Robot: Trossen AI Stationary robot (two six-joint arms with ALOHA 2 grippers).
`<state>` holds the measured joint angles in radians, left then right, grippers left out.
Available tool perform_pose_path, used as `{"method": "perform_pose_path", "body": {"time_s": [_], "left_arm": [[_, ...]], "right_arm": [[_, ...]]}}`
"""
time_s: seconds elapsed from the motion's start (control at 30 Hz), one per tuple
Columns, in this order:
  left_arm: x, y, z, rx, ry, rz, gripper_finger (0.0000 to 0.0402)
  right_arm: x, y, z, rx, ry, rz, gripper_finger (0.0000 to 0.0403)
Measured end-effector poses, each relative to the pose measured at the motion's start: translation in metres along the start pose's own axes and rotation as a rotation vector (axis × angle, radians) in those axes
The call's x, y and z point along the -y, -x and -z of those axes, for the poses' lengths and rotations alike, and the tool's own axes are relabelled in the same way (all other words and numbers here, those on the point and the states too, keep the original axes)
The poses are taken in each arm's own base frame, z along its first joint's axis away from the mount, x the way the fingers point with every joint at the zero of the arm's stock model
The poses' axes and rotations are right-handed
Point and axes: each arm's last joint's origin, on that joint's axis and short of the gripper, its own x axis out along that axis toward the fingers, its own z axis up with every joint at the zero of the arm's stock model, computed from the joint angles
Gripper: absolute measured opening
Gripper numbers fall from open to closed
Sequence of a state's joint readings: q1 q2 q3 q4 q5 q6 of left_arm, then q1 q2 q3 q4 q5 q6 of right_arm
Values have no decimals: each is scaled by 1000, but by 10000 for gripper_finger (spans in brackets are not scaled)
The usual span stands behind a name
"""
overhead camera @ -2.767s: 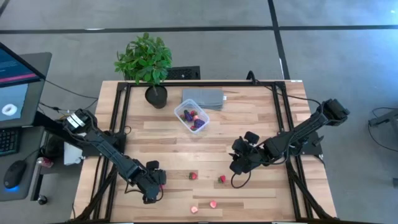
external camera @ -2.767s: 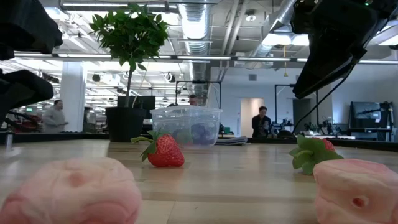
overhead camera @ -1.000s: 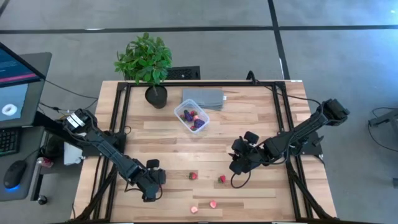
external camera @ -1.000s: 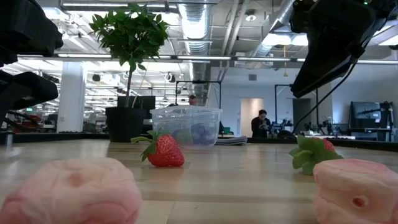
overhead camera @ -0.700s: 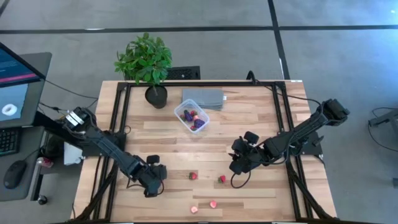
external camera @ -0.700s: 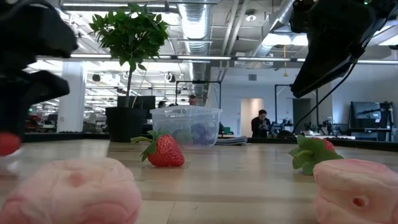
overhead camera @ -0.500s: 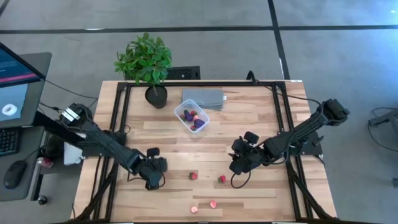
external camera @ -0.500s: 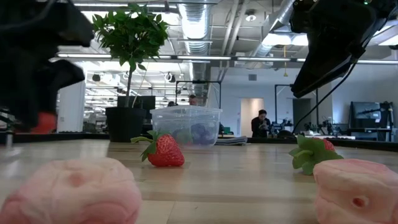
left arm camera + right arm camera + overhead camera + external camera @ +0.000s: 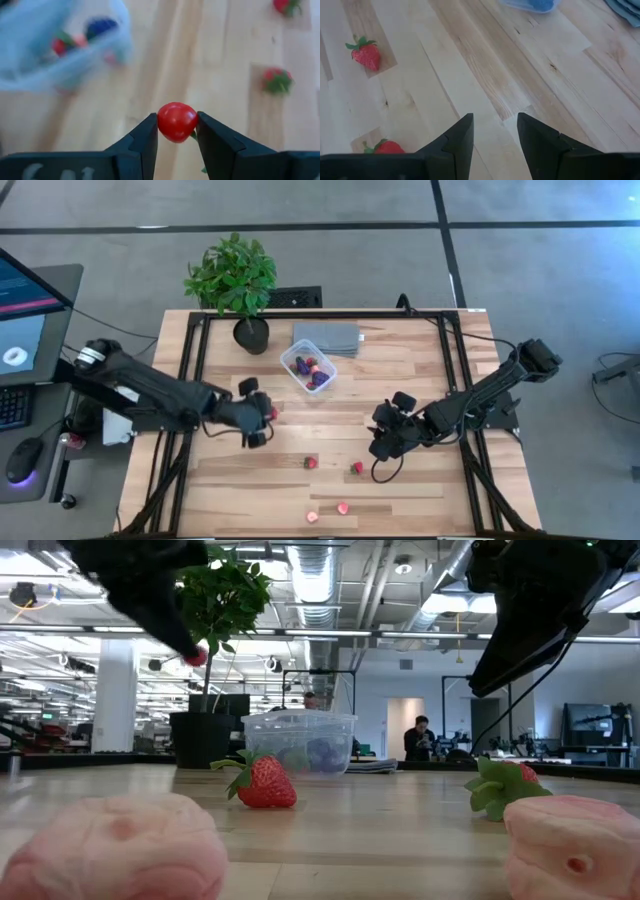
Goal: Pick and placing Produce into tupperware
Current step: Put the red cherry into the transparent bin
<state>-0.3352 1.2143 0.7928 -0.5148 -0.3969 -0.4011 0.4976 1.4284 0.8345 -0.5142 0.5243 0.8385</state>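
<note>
— Which step is this?

— The carry. The left gripper (image 9: 176, 134) is clamped on a small round red fruit (image 9: 177, 122), lifted off the table (image 9: 400, 390) and hanging between the loose pieces and the clear box (image 9: 309, 370). In the overhead view that gripper (image 9: 262, 418) sits near the box, on the side away from the grey slab (image 9: 327, 337).

— And the box?

— It stands near the potted plant (image 9: 232, 280), already holding some red and dark blue pieces.

— What does the next move call for?

— I would say bringing the fruit over the box's open top, lowering it inside the rim, then parting the fingers. The piece is round, so dropped from high up it may bounce out.

— The right arm?

— Its gripper (image 9: 495, 135) waits low over bare wood, its fingers a narrow gap apart, with nothing between them.

— What is left?

— Two strawberries (image 9: 311, 463) and two pale pink pieces (image 9: 343, 507) lie on the table, well apart from the box.
</note>
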Motion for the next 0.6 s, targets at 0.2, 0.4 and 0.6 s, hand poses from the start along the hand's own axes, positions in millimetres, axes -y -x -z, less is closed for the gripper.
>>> {"method": "perform_pose_path", "body": {"time_s": [0.2,0.4,0.6], "left_arm": [[-23,4,-30,69,-61,-68,114],[-50,4,-53,136,-91,-143,114],[-77,0,-65,183,-63,-176,114]], "right_arm": [[-1,0,0,5,-4,-6,175],[-3,1,-1,14,-8,-20,175],[-3,1,-1,18,-15,-19,175]]}}
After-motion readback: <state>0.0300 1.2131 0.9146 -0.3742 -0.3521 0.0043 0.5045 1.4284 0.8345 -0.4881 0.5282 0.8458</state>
